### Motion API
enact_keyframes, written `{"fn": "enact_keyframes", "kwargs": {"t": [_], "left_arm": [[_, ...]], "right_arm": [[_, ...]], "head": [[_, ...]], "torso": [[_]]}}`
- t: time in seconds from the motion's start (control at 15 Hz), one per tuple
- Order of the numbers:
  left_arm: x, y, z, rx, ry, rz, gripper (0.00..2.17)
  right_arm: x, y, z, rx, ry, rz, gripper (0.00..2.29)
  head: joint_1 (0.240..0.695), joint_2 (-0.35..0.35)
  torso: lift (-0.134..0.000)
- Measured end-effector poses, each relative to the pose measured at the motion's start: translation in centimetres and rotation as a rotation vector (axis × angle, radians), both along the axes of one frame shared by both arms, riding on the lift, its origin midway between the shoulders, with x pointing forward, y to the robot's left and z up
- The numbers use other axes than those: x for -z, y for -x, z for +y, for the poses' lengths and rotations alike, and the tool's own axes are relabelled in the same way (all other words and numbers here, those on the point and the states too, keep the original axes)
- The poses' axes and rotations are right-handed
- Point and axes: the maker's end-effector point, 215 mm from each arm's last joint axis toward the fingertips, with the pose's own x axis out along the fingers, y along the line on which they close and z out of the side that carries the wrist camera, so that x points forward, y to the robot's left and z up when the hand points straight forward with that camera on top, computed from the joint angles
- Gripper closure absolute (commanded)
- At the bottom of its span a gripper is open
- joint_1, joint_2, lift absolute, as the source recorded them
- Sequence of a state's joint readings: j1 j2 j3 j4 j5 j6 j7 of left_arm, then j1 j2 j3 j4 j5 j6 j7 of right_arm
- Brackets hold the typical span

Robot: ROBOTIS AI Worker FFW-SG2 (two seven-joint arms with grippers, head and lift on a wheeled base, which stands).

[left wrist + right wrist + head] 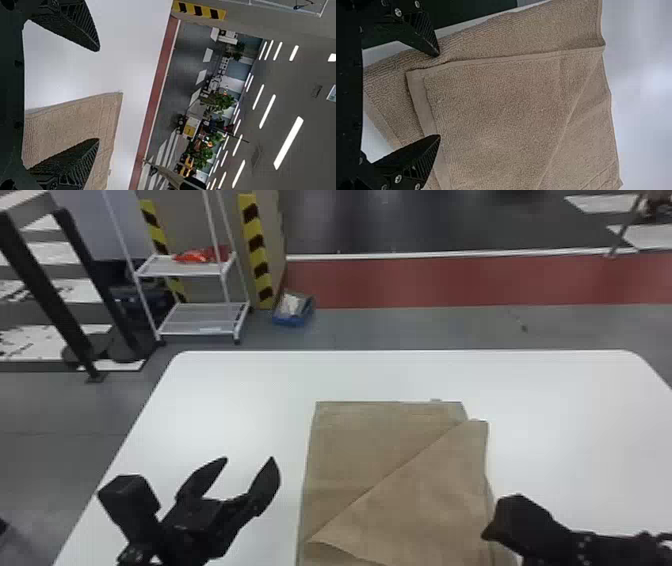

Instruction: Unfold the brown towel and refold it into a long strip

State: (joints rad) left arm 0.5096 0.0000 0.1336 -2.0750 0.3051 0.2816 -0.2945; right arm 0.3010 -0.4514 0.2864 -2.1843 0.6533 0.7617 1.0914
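The brown towel (385,460) lies folded on the white table, its upper layer turned back along a diagonal line. To its left, my left gripper (250,472) stands open above the bare tabletop. In the left wrist view the left gripper (99,95) has its fingers wide apart, with part of the towel (79,126) beyond one of them. At the towel's right edge is my right gripper (492,532). In the right wrist view the right gripper (440,95) is open over the towel (502,114), near a hemmed corner of the upper layer, with nothing held.
The white table (240,390) extends on both sides of the towel and behind it. Beyond its far edge stand a white wire shelf (200,317), striped posts and a blue box (294,310) on the floor.
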Motion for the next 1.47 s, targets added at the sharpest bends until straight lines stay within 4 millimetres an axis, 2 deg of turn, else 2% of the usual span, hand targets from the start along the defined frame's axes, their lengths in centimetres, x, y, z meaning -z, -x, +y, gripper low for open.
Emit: {"fn": "enact_keyframes", "kwargs": {"t": [0.4, 0.67, 0.87, 1.27, 1.47], "left_arm": [[0.3, 0.0, 0.0, 0.001, 0.002, 0.005, 0.07], [0.2, 0.0, -0.1, 0.003, 0.002, 0.003, 0.07], [0.1, -0.1, -0.3, 0.007, 0.003, 0.0, 0.07], [0.2, -0.1, -0.6, 0.013, 0.001, 0.006, 0.07], [0.2, -0.1, -0.6, 0.015, 0.0, 0.007, 0.07]], "right_arm": [[0.5, -0.8, 0.5, 0.022, 0.015, 0.006, 0.17], [-0.5, 0.4, 0.9, -0.004, -0.011, 0.032, 0.17], [-1.1, 0.0, 1.1, 0.001, -0.021, 0.007, 0.17], [0.5, -0.6, 1.8, 0.0, 0.006, 0.009, 0.17], [0.7, -0.9, 1.8, 0.009, 0.016, -0.002, 0.17]], "head": [[0.695, 0.089], [0.695, 0.097], [0.695, 0.096], [0.695, 0.102], [0.695, 0.102]], "torso": [[-0.103], [-0.103], [-0.103], [-0.103], [-0.103]]}}
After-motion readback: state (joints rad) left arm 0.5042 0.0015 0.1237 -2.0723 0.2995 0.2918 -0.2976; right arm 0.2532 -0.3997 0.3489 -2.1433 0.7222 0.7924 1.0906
